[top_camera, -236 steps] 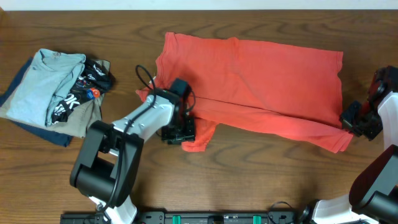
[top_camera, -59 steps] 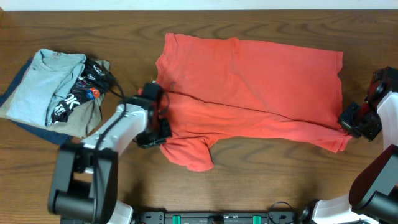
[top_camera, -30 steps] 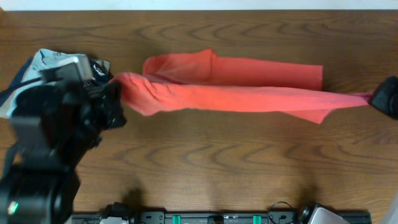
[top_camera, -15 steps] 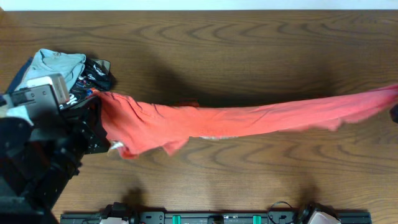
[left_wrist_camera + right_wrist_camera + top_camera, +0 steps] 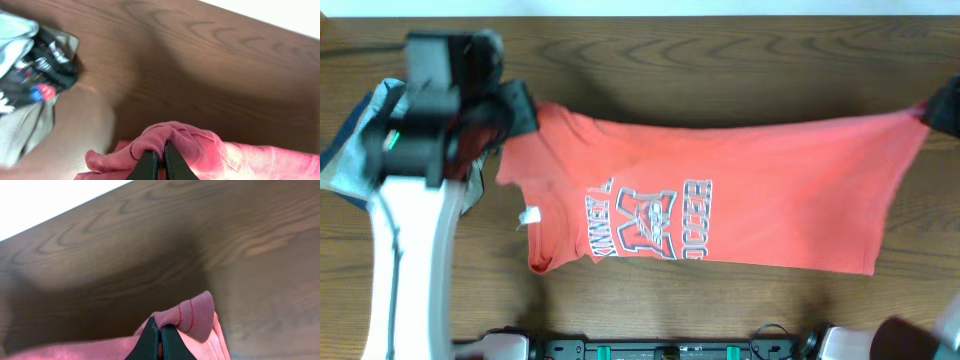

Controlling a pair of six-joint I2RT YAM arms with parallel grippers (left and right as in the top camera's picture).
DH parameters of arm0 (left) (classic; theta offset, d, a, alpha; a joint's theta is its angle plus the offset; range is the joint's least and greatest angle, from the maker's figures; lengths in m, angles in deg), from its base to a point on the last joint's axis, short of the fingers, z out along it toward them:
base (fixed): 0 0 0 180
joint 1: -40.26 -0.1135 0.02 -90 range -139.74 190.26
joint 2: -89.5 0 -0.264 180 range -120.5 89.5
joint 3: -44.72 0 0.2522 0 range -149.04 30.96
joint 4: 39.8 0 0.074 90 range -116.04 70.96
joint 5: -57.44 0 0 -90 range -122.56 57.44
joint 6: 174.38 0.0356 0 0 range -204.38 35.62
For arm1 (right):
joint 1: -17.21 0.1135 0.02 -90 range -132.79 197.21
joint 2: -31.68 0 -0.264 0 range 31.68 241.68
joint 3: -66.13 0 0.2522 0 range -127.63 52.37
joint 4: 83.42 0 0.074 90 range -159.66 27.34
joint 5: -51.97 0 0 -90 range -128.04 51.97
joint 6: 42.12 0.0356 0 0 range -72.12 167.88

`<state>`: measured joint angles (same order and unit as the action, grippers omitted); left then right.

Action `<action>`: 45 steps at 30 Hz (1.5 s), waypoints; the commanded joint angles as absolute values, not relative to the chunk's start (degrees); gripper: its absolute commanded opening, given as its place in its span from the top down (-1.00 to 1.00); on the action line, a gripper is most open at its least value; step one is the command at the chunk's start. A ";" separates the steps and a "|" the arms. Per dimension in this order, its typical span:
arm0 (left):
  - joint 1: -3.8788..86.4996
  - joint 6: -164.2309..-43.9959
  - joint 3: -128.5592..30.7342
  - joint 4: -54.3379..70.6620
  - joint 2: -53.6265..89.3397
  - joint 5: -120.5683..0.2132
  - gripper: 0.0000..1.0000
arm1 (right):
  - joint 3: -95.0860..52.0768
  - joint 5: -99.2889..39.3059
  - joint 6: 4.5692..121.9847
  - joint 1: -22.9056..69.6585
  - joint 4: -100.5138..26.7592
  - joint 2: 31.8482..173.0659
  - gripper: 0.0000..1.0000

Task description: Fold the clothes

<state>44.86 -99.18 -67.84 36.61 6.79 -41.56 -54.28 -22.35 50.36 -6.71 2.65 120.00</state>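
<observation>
Your left gripper (image 5: 156, 161) is clamped on a bunch of cloth at the collar end, and your right gripper (image 5: 160, 339) is pinched on a corner at the hem end. One coral T-shirt (image 5: 750, 190) stretches between the two, long axis left to right over the table (image 5: 720, 45), print up. Neither arm is nearer, so lower both together. One pile of folded clothes (image 5: 30, 75) lies near your left gripper.
</observation>
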 commanded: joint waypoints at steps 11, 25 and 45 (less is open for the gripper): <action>41.12 -101.68 -78.38 -3.67 -6.74 -40.42 0.88 | -57.01 -20.91 66.23 -4.31 -35.88 128.19 0.99; 38.70 -103.71 -101.46 29.59 -4.60 -43.11 0.88 | -63.22 -35.23 60.13 -7.47 -22.42 121.22 0.98; 47.79 -100.52 -51.10 58.95 -11.73 -43.96 0.88 | -21.67 -49.24 65.35 -8.26 -1.00 127.69 0.97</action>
